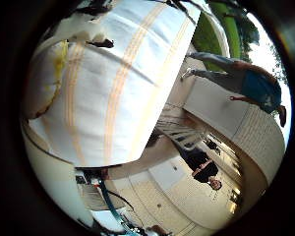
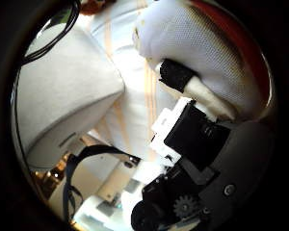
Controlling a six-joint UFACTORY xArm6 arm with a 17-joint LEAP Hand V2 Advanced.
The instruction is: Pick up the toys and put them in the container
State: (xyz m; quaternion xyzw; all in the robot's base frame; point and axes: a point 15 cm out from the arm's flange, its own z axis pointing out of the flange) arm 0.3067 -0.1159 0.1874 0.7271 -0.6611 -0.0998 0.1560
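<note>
A white mesh-fabric soft toy with a red-orange side (image 2: 207, 53) fills the space right by my palm. My hand (image 2: 202, 144) shows as black and white parts, and one finger with a dark tip (image 2: 176, 74) curls against the toy. A pale grey container (image 2: 67, 96) stands on the striped cloth close beside the toy. Another white and yellow soft toy (image 1: 44, 83) lies on the cloth, and a white toy with dark bits (image 1: 88, 24) lies farther along.
The table is covered by a white cloth with orange stripes (image 1: 123, 88), and its edge drops off to a paved yard. A low white wall (image 1: 221, 108) and a building stand beyond. People are in the yard, away from the table.
</note>
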